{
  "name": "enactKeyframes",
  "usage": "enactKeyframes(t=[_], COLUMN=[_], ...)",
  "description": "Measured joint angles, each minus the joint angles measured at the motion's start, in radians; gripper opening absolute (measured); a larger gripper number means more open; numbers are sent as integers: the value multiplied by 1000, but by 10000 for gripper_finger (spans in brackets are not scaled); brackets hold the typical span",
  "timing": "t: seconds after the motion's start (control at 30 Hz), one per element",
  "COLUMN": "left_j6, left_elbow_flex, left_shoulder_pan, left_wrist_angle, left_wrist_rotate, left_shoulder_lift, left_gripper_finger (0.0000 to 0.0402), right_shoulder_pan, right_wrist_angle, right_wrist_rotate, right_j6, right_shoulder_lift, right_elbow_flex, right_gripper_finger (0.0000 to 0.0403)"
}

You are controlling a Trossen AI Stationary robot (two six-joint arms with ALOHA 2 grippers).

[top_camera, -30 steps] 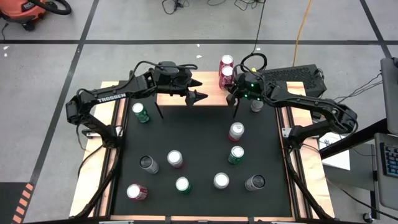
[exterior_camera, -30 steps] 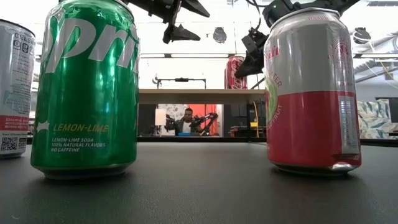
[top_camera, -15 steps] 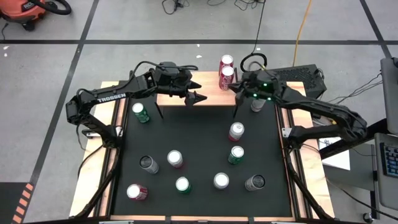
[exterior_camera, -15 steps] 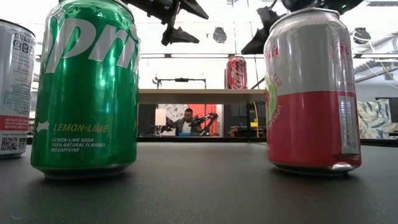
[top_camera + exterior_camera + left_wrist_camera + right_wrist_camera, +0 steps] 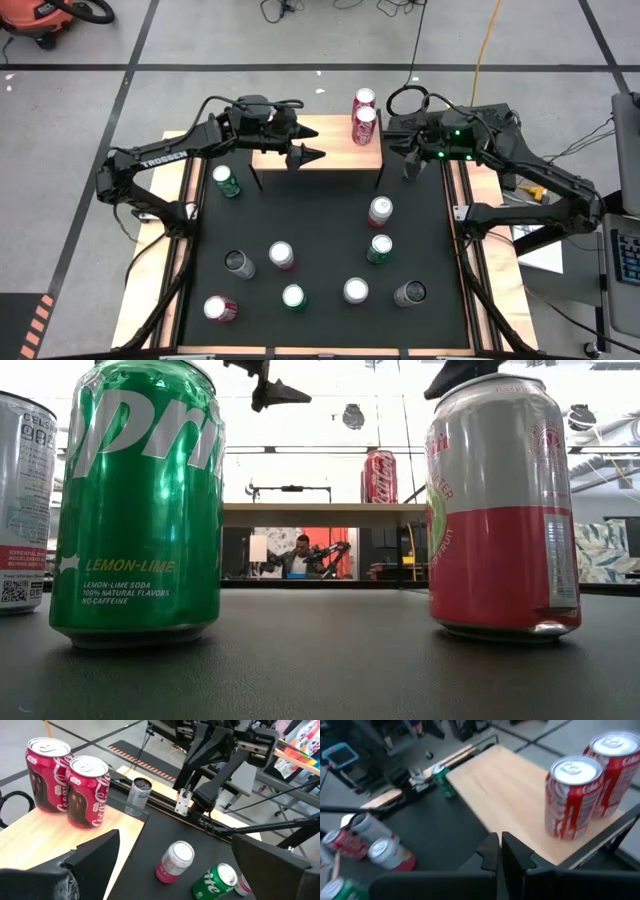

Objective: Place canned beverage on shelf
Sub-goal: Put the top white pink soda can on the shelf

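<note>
Currently I read the shelf (image 5: 318, 140) at the 12 o'clock edge of the desk (image 5: 320, 230), its light wood top raised on thin black legs. Two red cans (image 5: 363, 118) stand upright on it at its 3 o'clock end, touching or nearly touching each other, one directly behind the other toward 12 o'clock. The left wrist view shows the same red pair (image 5: 70, 782) on the wood, and the right wrist view shows them (image 5: 587, 790) near the shelf's corner.

I see the left end effector (image 5: 298, 155) over the shelf's 6 o'clock edge, left of centre, with its fingers spread wide and nothing between them. The right end effector (image 5: 408, 158) hangs beyond the shelf's 3 o'clock end, near a silver can (image 5: 412, 168) at the desk's far right corner; its fingers (image 5: 501, 851) are pressed together and carry nothing.

On the desk I count further upright cans: a green can (image 5: 226, 181) at 9 o'clock of the shelf, a pink can (image 5: 380, 211) and a green one (image 5: 380, 248) at 3 o'clock of the desk centre, and more across the 6 o'clock half. In the low view, a green lemon-lime can (image 5: 140, 500) and a pink-and-silver can (image 5: 500, 505) stand in the foreground.
</note>
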Motion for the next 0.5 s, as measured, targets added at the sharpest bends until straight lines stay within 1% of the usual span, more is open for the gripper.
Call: enactKeyframes(t=[0.17, 0.4, 0.5], left_j6=[1, 0, -1], left_elbow_flex=[0, 0, 0], left_shoulder_pan=[-21, -89, -124], left_wrist_angle=[-68, -199, -236], left_wrist_rotate=[0, 0, -3], left_shoulder_lift=[-51, -102, -110], left_gripper_finger=[386, 386, 386], right_shoulder_pan=[27, 45, 45], right_wrist_angle=[-82, -217, -258], right_wrist_rotate=[6, 121, 134], right_j6=[124, 335, 381], right_shoulder_lift=[9, 13, 25], right_elbow_flex=[59, 73, 73], right_gripper_finger=[0, 0, 0])
